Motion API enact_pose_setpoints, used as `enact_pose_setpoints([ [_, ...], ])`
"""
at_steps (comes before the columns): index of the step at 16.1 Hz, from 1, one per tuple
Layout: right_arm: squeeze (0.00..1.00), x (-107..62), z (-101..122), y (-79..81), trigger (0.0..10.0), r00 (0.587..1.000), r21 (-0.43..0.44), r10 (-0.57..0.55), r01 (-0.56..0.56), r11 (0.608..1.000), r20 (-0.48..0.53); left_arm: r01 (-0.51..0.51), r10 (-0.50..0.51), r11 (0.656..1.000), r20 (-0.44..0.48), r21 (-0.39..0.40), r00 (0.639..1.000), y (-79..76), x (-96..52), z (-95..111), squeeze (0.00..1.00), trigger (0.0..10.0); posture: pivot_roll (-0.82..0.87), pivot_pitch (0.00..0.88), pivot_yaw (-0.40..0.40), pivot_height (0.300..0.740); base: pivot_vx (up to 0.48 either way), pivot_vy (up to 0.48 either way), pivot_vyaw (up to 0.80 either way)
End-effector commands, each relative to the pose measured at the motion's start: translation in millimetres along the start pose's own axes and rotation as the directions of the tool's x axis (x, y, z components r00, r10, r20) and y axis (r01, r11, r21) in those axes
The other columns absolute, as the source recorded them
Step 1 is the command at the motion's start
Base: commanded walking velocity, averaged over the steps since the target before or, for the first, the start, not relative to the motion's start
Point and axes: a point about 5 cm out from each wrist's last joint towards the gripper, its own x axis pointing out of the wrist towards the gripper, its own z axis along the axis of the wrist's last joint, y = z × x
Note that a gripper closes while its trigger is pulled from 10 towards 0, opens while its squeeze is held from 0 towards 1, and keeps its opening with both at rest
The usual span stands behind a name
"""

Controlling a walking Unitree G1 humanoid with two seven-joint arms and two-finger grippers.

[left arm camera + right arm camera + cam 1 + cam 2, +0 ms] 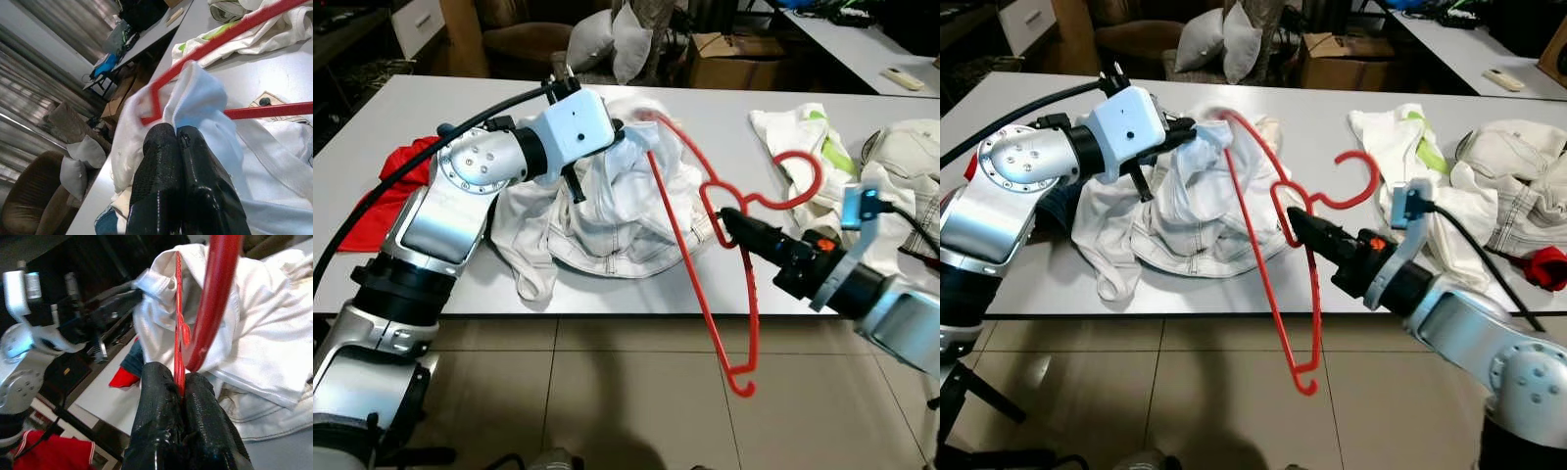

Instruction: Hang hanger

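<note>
Threading now: my right gripper pinches the red hanger, left gripper clamps the white garment over its far shoulder — next I ease fabric down.

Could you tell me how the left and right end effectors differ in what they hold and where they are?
The left end effector is shut on the white garment over the table; the right end effector is shut on the red hanger near the table's front edge. The left pinches soft cloth at one end of the hanger; the right clamps rigid plastic below the hook. Both have black fingers pressed together.
</note>
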Motion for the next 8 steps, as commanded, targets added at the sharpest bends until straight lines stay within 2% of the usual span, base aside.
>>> enact_pose_setpoints([
  [1, 0.00, -6.7, 1.4, 6.2, 10.0, 0.999, -0.014, 0.037, -0.037, 0.999, -0.014, 0.007, -0.007, 1.000, -0.003, 0.010, 1.000, -2.7, 2.4, 0.4, 0.00, 0.0, -0.09, 0.000, -0.014, 0.740, 0.000, 0.000, 0.00],
  [5, 0.00, -18.2, 2.2, 12.0, 10.0, 0.997, -0.046, 0.060, -0.063, 0.997, -0.057, 0.004, -0.004, 1.000, -0.046, 0.012, 0.999, -2.8, -0.7, -7.7, 0.00, 0.0, -0.09, 0.000, -0.017, 0.740, 0.000, 0.000, 0.00],
  [7, 0.00, -18.8, 1.3, 7.6, 10.0, 0.998, -0.046, 0.026, -0.029, 0.999, -0.062, -0.003, 0.003, 1.000, -0.052, 0.012, 0.999, -1.2, -2.0, -9.0, 0.00, 0.0, -0.09, 0.000, -0.014, 0.740, 0.000, 0.000, 0.00],
  [8, 0.00, -16.9, 2.8, -0.4, 10.0, 0.999, -0.027, -0.016, 0.015, 1.000, -0.040, 0.017, -0.016, 1.000, -0.041, 0.020, 0.999, -2.1, -3.3, -7.4, 0.00, 0.0, -0.09, 0.000, -0.014, 0.740, 0.000, 0.000, 0.00],
])
